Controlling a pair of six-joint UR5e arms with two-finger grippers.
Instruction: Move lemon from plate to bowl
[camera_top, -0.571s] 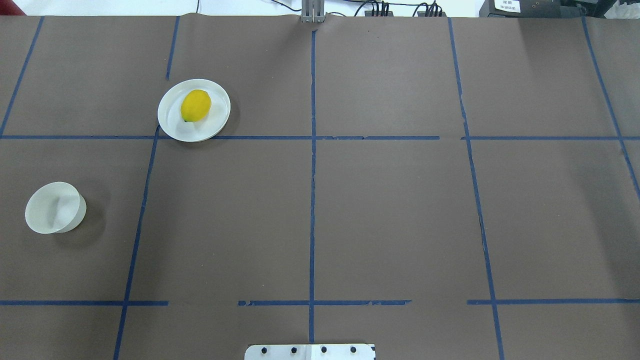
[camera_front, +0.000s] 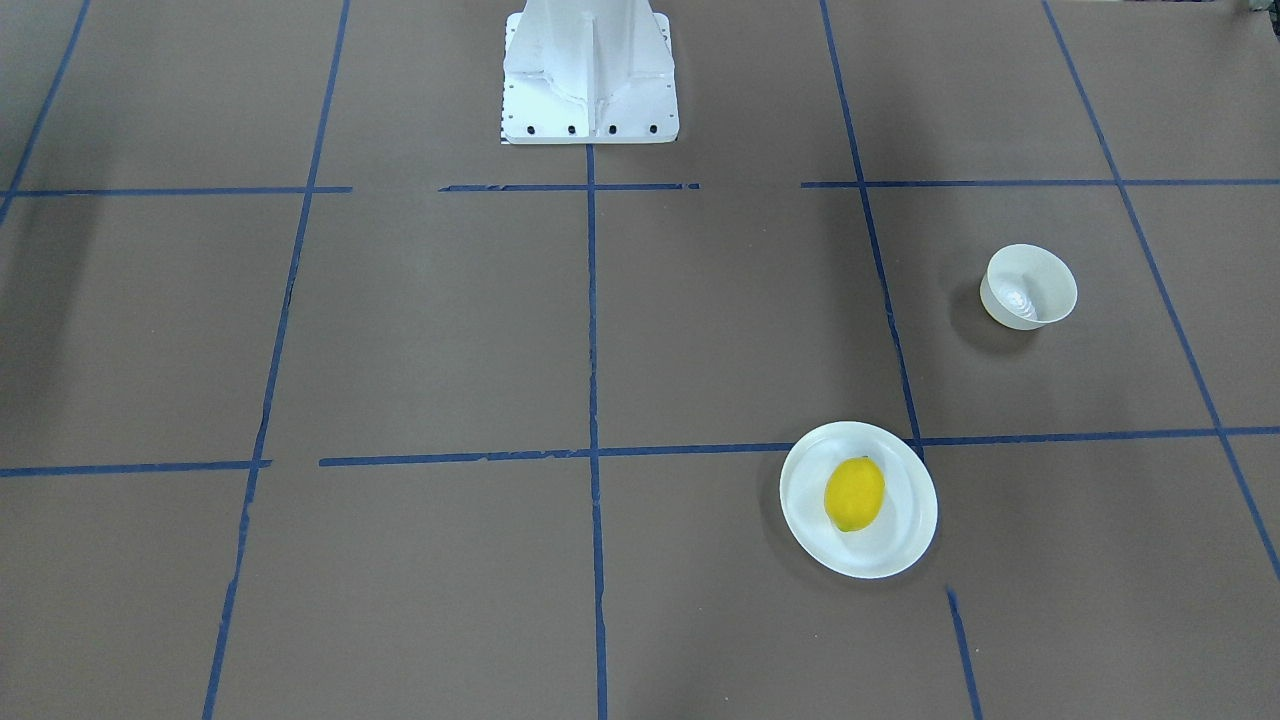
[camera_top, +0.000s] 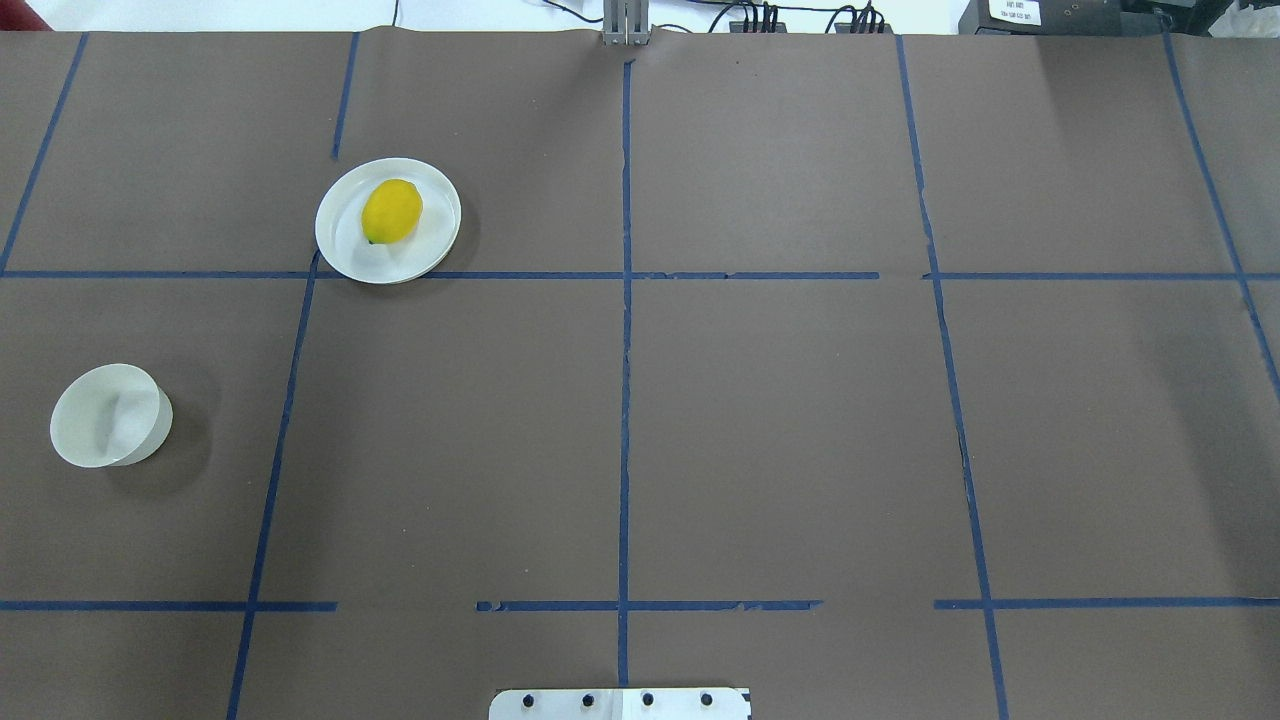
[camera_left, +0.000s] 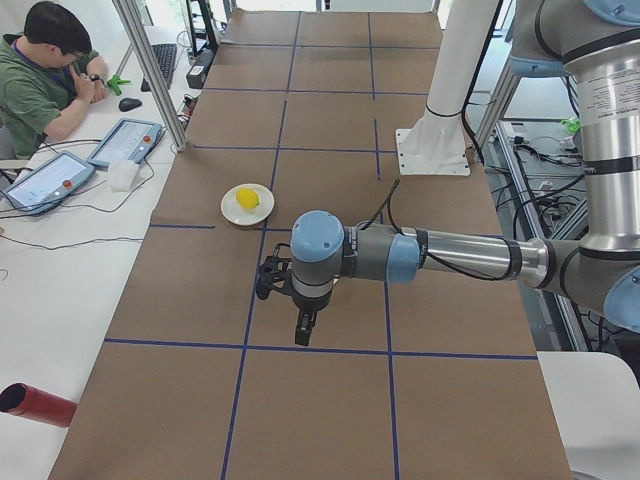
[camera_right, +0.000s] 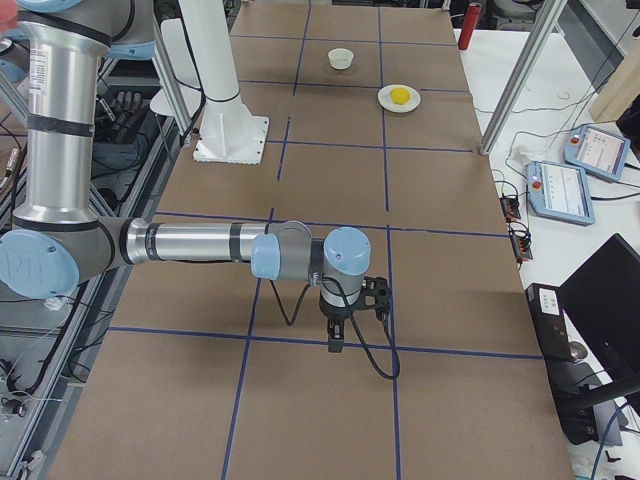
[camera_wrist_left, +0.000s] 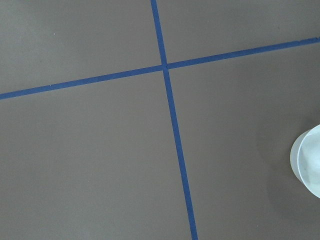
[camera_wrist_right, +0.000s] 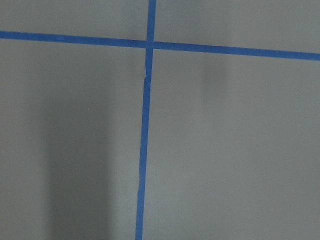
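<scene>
1. My left gripper (camera_left: 303, 328) hangs off the near arm in the left-side view. It points straight down over the brown table (camera_left: 320, 410), right by a blue tape line (camera_left: 420, 353). That side cam is the only place it shows, so I honestly can't tell if the fingers are apart or together.
2. Same deal with my right gripper (camera_right: 336, 338). It's on the near arm in the right-side view, pointing down close to a tape line, and again I can't tell its state.
3. My right wrist cam just gets brown table and a tape cross. My left wrist cam gets the same, plus a slice of the bowl (camera_wrist_left: 309, 165) cut off by the right edge.
4. The lemon (camera_top: 391, 211) lies on its side about mid-plate (camera_top: 345, 245), with the greenish tip towards my base.
5. Lemon versus grippers: well apart from both.
   - In the left-side view it's farther along the table beyond my left gripper, over on the operators' side.
   - In the right-side view it's way down at the far end from my right gripper.
6. The bowl sits upright on the table on my left side. It's well apart from the plate and nearer my edge of the table than the plate is. The lemon's on the plate, not in the bowl.
</scene>
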